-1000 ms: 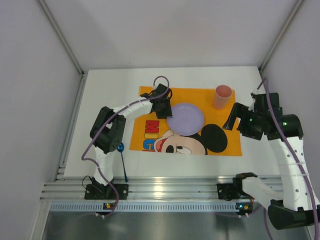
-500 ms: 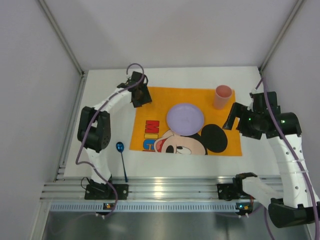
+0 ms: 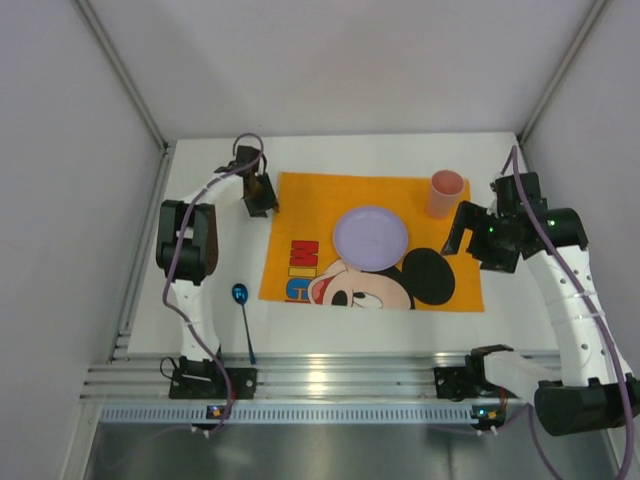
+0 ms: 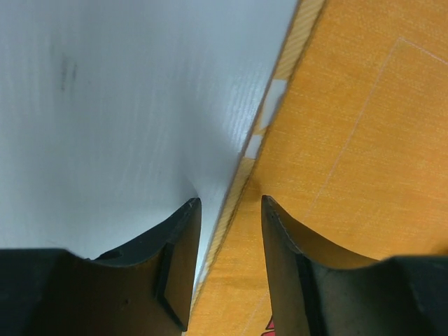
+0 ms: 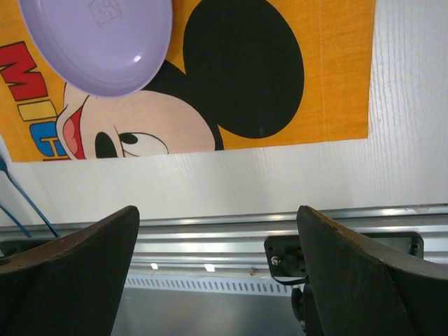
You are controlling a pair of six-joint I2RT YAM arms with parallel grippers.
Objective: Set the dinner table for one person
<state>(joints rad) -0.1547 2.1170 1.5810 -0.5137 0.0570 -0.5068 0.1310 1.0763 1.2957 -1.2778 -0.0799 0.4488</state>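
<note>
I judge the setting to be mostly laid out. The lilac plate (image 3: 370,236) sits in the middle of the orange placemat (image 3: 330,200), and the pink cup (image 3: 445,193) stands upright at the mat's far right corner. The blue spoon (image 3: 243,318) lies off the mat on the white desk (image 3: 400,152), which spreads under everything, just beside the mat's left edge.

My left tool (image 4: 229,204) hangs low over the mat's far left corner. Its fingers are a narrow gap apart and straddle the mat's border, with nothing pinched between them. My right tool (image 5: 217,210) hovers with its fingers spread wide and empty, over the mat's right edge.

The spoon looks like the piece left to place. For that I would bring the left arm back toward the near side, line the fingers up across the thin handle and close low against the desk.

A second ago the left tool was at the plate's left rim, and it has since swung out to this corner. The plate, cup and spoon have not shifted, and the right arm has barely turned.
</note>
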